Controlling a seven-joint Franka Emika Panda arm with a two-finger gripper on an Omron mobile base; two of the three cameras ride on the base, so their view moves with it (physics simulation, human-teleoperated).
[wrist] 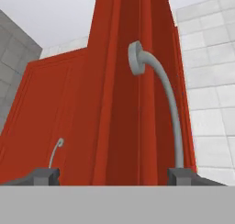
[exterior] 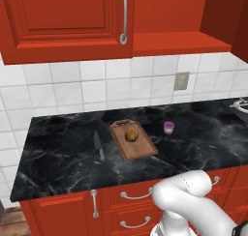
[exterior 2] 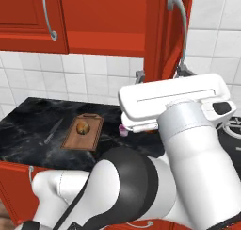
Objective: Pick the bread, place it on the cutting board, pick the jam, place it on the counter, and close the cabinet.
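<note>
One bread [exterior: 131,135] on the cutting board [exterior: 138,147] mid-counter [exterior: 58,153], jam [exterior: 168,127] just beside, nearer the back edge, my gripper [wrist: 114,176] wide before the open cabinet [wrist: 119,103] door edge.

reds, black marble and a few small warm spots

the cabinet [exterior: 68,17] in front of me is a deep red, panelled, with silver bar handles [exterior: 124,17]; the drawers [exterior: 131,196] below are the same red with silver pulls. the counter [exterior: 58,153] is black marble run through with white veining. on it the cutting board [exterior: 137,145] is a brown wood grain, the bread [exterior: 131,135] golden-brown with a darker top, the jam [exterior: 168,127] pale whitish-pink under a purple lid, the knife [exterior: 98,145] grey. the wall tiles [exterior: 72,90] are white, and my finger tips [wrist: 43,176] are dark grey.
</note>
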